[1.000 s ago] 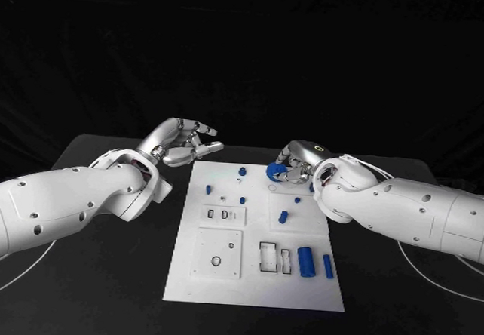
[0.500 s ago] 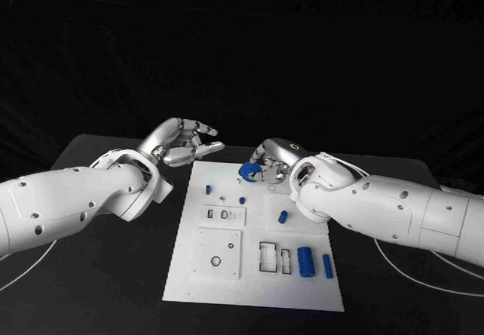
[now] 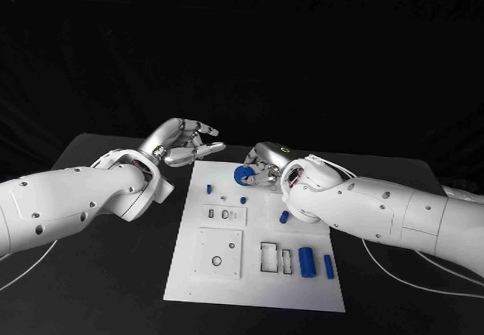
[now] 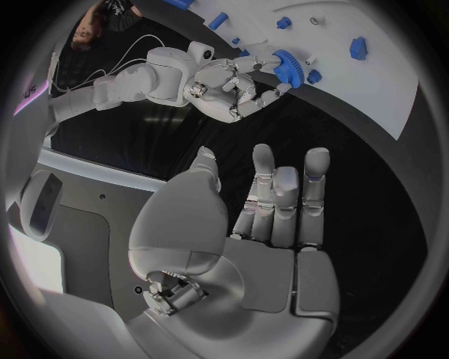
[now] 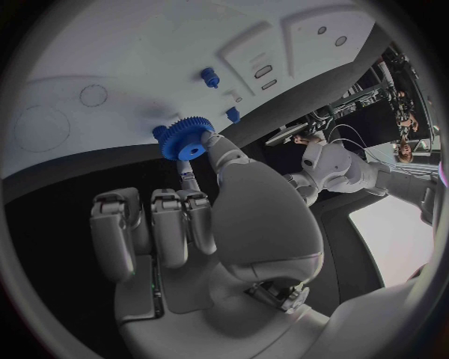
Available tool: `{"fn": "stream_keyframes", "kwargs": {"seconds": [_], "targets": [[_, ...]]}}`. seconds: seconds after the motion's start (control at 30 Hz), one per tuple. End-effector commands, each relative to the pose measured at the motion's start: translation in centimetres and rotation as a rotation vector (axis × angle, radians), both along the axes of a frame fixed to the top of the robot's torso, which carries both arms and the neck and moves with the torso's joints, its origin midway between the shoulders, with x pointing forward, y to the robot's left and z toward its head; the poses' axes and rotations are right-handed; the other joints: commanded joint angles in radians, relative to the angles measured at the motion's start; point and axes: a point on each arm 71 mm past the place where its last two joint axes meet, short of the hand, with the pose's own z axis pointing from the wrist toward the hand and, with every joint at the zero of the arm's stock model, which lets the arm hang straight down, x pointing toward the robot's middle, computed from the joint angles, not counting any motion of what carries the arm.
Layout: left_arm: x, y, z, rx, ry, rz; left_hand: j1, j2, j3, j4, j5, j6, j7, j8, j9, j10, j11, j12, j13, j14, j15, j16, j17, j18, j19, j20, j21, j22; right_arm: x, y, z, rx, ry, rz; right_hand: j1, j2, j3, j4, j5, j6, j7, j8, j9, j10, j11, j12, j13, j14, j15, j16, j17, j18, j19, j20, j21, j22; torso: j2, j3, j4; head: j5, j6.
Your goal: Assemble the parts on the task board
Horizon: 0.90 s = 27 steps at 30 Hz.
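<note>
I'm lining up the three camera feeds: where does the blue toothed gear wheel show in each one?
Head view: blue toothed gear wheel at the white task board's far end, held by the right hand.
Left wrist view: gear in that hand's fingertips.
Right wrist view: gear above the thumb.
Shared landmark: the board.

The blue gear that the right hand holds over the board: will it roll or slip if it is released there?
The blue gear looks rigid, and probably light, since the right hand holds it by its fingertips. Being round, it might roll if dropped on edge; flat on the task board, it should stay. Its toothed rim likely aids grip.
</note>
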Motion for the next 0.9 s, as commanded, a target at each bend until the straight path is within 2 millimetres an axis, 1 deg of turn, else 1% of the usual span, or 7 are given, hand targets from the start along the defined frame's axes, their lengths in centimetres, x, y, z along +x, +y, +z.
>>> {"fn": "stream_keyframes", "kwargs": {"seconds": [0.03, 0.13, 0.2, 0.7, 0.9], "targets": [[-0.1, -0.3, 0.2, -0.002, -0.010, -0.014, 0.004, 0.010, -0.003, -0.004, -0.006, 0.005, 0.001, -0.003, -0.001, 0.004, 0.000, -0.007, -0.001, -0.007, -0.001, -0.004, 0.001, 0.007, -0.008, 0.001, -0.006, 0.001, 0.2, 0.2, -0.4, -0.022, 0.016, 0.012, -0.003, 0.008, 0.008, 0.000, 0.005, 0.052, -0.047, 0.006, 0.009, 0.105, 0.003, 0.004, 0.263, 0.104, -0.001, 0.004, 0.263, -0.014, 0.105, -0.005, 0.004, 0.263, 0.001, -0.0012, 0.0010, -0.001, -0.004], [-0.1, -0.3, 0.2, -0.003, -0.010, -0.016, 0.004, 0.010, -0.003, -0.004, -0.006, 0.005, 0.001, -0.003, -0.001, 0.004, 0.000, -0.007, -0.001, -0.007, -0.001, -0.004, 0.001, 0.007, -0.008, 0.001, -0.006, 0.001, 0.4, 0.2, -0.7, -0.029, 0.017, 0.006, -0.003, 0.008, 0.008, 0.000, 0.005, 0.052, -0.047, 0.006, 0.009, 0.105, 0.003, 0.004, 0.263, 0.104, -0.001, 0.004, 0.263, -0.014, 0.105, -0.005, 0.004, 0.263, 0.002, -0.0004, 0.0010, 0.001, -0.003], [-0.2, -0.3, 0.2, -0.003, -0.009, -0.016, 0.005, 0.011, -0.004, -0.004, -0.006, 0.006, 0.001, -0.004, -0.001, 0.004, 0.000, -0.007, -0.001, -0.007, -0.001, -0.004, 0.001, 0.006, -0.007, 0.001, -0.006, 0.002, 0.5, 0.2, -0.9, -0.033, 0.018, 0.003, -0.003, 0.008, 0.008, 0.000, 0.005, 0.052, -0.047, 0.006, 0.009, 0.105, 0.003, 0.004, 0.263, 0.104, -0.001, 0.004, 0.263, -0.014, 0.105, -0.005, 0.004, 0.263, 0.002, 0.0003, -0.0002, 0.003, -0.004], [-0.2, -0.2, 0.2, -0.003, -0.010, -0.013, 0.005, 0.011, -0.004, -0.004, -0.006, 0.006, 0.001, -0.004, -0.001, 0.004, 0.000, -0.007, -0.001, -0.007, -0.001, -0.004, 0.001, 0.006, -0.007, 0.001, -0.006, 0.002, 0.9, 0.8, -1.4, -0.053, 0.009, 0.004, -0.005, 0.009, 0.010, -0.001, 0.003, 0.050, -0.046, 0.002, 0.008, 0.105, 0.005, 0.004, 0.263, 0.104, 0.000, 0.004, 0.263, -0.014, 0.105, -0.004, 0.004, 0.263, 0.000, -0.0008, -0.0002, 0.002, -0.007], [-0.2, -0.2, 0.2, -0.003, -0.010, -0.014, 0.005, 0.011, -0.004, -0.004, -0.006, 0.006, 0.001, -0.004, -0.001, 0.004, 0.000, -0.007, -0.001, -0.007, -0.001, -0.004, 0.001, 0.006, -0.007, 0.001, -0.006, 0.002, 1.0, 1.2, -1.4, -0.057, 0.014, 0.011, -0.006, 0.009, 0.010, -0.001, 0.001, 0.050, -0.045, 0.001, 0.008, 0.105, 0.005, 0.004, 0.263, 0.104, 0.000, 0.004, 0.263, -0.014, 0.105, -0.004, 0.004, 0.263, 0.000, -0.0004, 0.0005, 0.001, -0.007]]}}
